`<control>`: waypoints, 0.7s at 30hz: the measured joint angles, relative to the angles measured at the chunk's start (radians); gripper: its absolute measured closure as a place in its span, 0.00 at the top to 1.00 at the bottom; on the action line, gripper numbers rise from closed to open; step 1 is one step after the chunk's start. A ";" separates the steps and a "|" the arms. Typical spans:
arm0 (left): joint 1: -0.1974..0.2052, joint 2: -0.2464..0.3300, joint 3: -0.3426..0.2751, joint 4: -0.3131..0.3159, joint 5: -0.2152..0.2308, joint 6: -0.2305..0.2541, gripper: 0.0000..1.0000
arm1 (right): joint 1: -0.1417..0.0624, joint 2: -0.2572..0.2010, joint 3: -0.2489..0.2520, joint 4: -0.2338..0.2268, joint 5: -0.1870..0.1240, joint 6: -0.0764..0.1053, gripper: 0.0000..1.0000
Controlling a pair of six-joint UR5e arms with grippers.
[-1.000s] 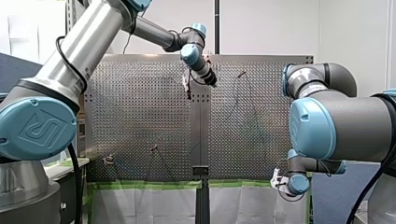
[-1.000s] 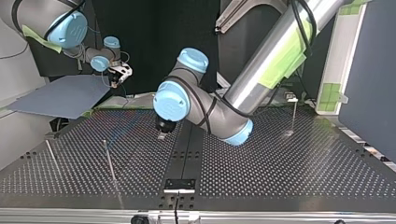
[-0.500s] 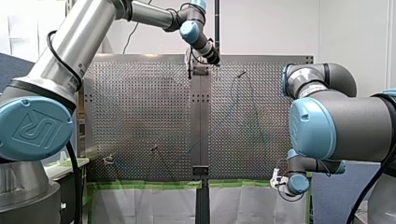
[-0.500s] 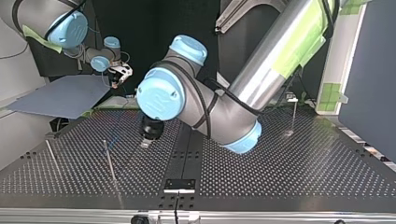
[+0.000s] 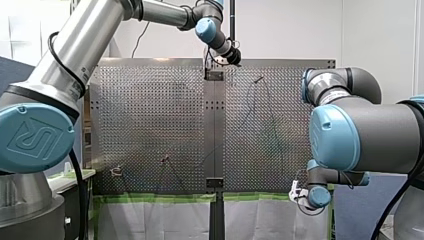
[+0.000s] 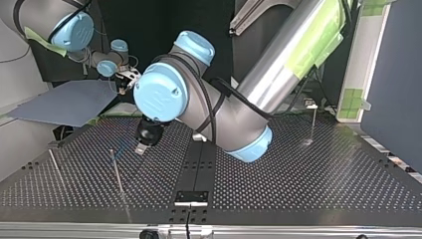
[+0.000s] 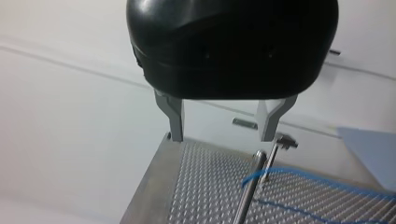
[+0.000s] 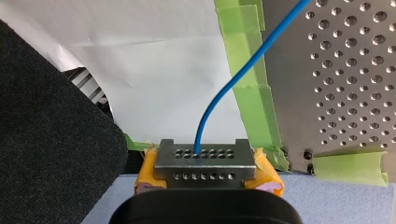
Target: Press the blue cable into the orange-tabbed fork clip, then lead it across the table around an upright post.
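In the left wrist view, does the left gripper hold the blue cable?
No: my left gripper has its jaws apart with nothing between them; the blue cable lies on the table ahead.

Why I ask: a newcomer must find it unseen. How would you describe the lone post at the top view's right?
On the perforated table in the top view, look right of my left arm. Near the far edge stands one thin upright post. It stands alone there, while the other two posts share the view's left half.

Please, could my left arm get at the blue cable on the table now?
Probably yes: the left pincer hangs open and empty; the blue cable lies bare just ahead, by a post.
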 joint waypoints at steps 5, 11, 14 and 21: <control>-0.019 -0.025 0.001 0.003 0.023 0.035 0.77 | 0.001 0.000 0.000 0.000 0.000 -0.003 0.00; -0.034 -0.037 0.012 0.037 0.031 0.028 0.77 | 0.002 0.000 -0.002 0.004 0.000 -0.007 0.00; -0.039 -0.037 0.020 0.054 0.041 0.008 0.77 | 0.004 0.000 -0.004 0.009 0.000 -0.008 0.00; -0.046 -0.040 0.024 0.065 0.040 -0.047 0.80 | 0.005 0.000 -0.006 0.012 0.000 -0.009 0.00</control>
